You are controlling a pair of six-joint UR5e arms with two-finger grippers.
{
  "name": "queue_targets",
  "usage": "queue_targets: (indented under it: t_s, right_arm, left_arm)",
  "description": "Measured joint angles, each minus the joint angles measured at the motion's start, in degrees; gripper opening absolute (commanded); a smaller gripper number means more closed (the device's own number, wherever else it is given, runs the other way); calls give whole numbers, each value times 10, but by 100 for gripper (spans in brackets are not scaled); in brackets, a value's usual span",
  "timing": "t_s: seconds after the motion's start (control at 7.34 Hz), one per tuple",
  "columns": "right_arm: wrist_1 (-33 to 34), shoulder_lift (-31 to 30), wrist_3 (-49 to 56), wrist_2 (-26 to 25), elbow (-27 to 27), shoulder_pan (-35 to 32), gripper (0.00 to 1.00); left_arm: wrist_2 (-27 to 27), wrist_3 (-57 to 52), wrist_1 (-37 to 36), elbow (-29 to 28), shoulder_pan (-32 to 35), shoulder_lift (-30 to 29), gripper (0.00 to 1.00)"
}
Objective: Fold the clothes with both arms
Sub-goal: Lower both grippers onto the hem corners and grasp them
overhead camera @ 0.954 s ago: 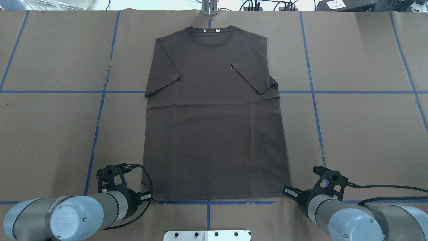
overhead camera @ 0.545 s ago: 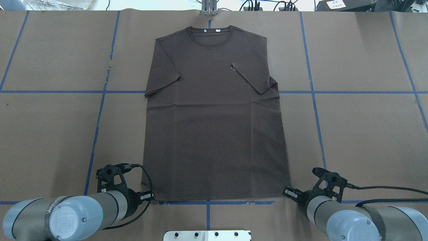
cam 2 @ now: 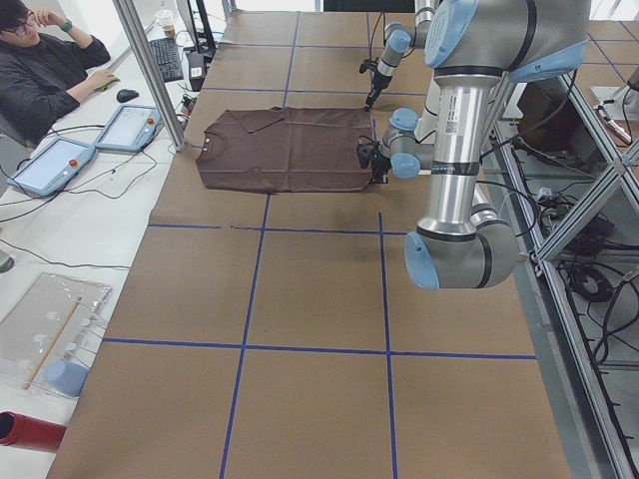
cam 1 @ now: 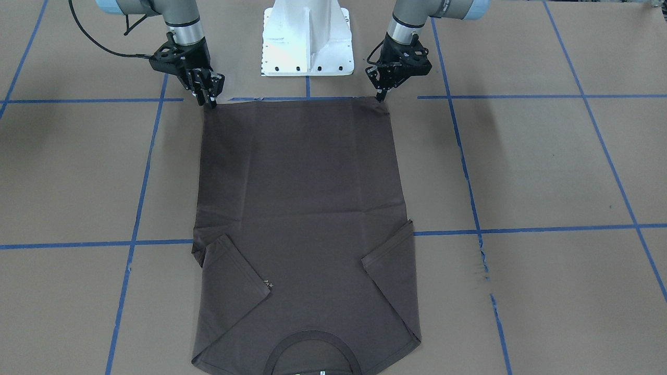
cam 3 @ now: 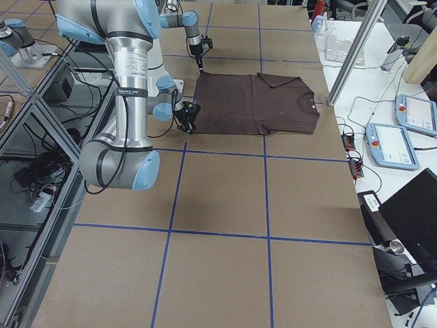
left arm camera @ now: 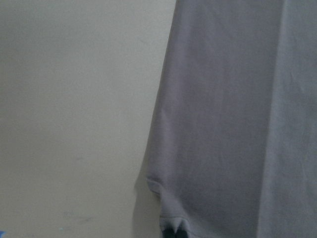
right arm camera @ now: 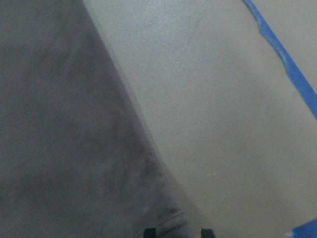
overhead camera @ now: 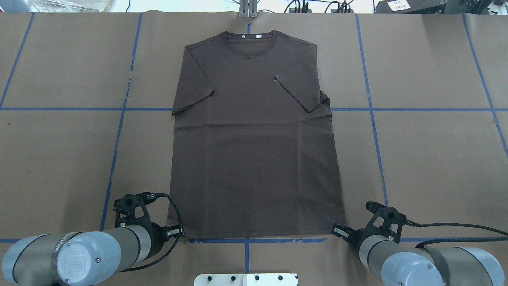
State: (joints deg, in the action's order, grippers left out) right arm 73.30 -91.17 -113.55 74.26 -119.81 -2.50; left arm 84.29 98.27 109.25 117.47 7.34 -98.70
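Left end effector is pinched on one shirt corner, right end effector spread round the other; it likely must be shut before both are lifted.

Joint cap of left arm: embossed "UR". Pale chest logo on T-shirt: too small to read.

Dark brown T-shirt, flat, sleeves inward
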Motion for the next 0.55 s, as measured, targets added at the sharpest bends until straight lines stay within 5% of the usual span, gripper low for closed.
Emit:
queue_targets:
  t_s: [0.55]
  right_arm:
    - [2, 2, 0, -2, -3, -2, 0]
  left_arm:
    - [0, 0, 0, 0, 0, 0, 0]
